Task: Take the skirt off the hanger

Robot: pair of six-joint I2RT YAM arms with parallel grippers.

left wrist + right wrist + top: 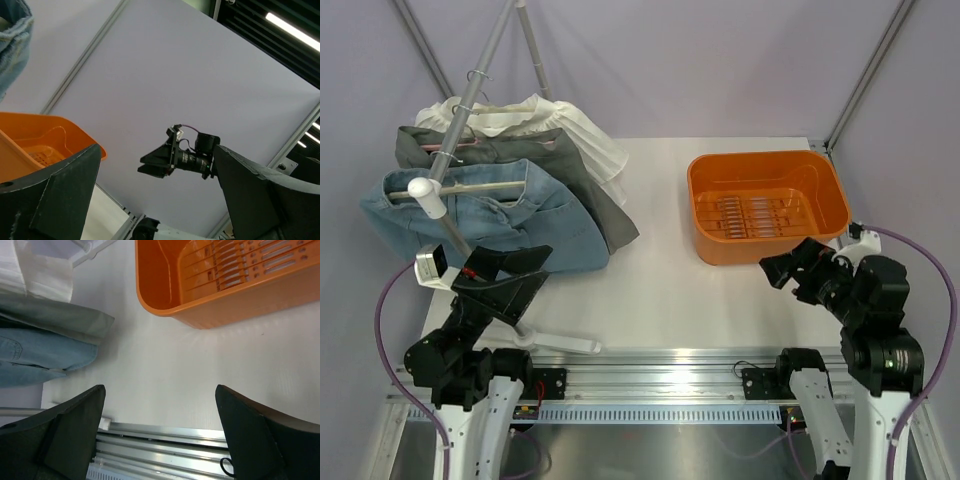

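Three skirts hang on hangers from a metal rack (470, 95) at the far left: a blue denim skirt (490, 215) in front on a white hanger (460, 188), a grey skirt (580, 185) behind it, and a white skirt (575, 125) at the back. The denim (35, 357), grey (60, 320) and white (35, 267) skirts also show in the right wrist view. My left gripper (525, 268) is open and empty, just below the denim skirt's hem. My right gripper (785, 268) is open and empty, above the table's right side.
An orange basket (767, 205) stands at the back right; it also shows in the right wrist view (210, 305) and the left wrist view (45, 137). The rack's white foot (560, 343) lies along the table's front edge. A metal rail (660, 362) runs below the front edge.
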